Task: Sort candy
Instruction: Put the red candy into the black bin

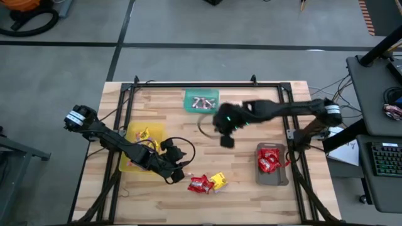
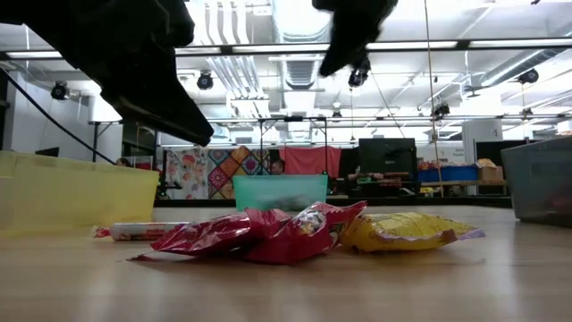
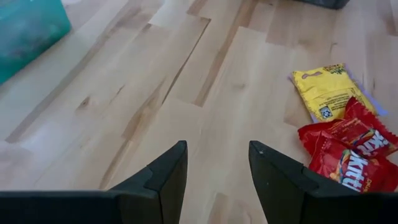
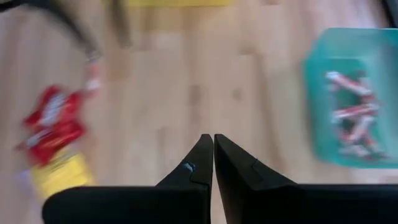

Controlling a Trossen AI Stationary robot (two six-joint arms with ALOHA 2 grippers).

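Note:
Loose candy lies on the wooden table near its near edge: red packets [image 1: 200, 184] [image 2: 259, 234] [image 3: 354, 146], a yellow packet [image 1: 218, 181] [image 2: 402, 231] [image 3: 323, 90] and one pinkish twisted roll [image 2: 143, 231]. My left gripper [image 1: 177, 166] [image 3: 216, 149] is open above bare wood just left of this pile and touches nothing. My right gripper [image 1: 226, 141] [image 4: 211, 140] is shut and hovers over the table's middle, between the green tray and the pile, with nothing seen between its fingers.
The green tray [image 1: 201, 100] [image 4: 351, 43] at the far edge holds pinkish rolls. Yellow packets lie in the yellow tray [image 1: 143, 147] [image 2: 80, 192] on the left. Red packets fill the grey tray [image 1: 271, 179] [image 2: 541, 179] on the right. A black frame borders the table.

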